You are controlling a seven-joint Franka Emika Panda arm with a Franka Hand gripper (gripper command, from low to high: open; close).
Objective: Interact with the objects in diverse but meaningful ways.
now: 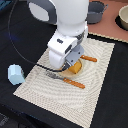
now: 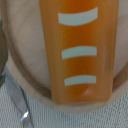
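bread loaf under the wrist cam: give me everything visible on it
The bread loaf looks like smooth, glossy orange-brown plastic, an elongated block with three pale curved score marks across its top. It lies flat on a pale wooden plate, one rounded end near the rim. In the exterior view only a small orange part shows beneath the claw, over the woven placemat. Whether the claw touches it cannot be told.
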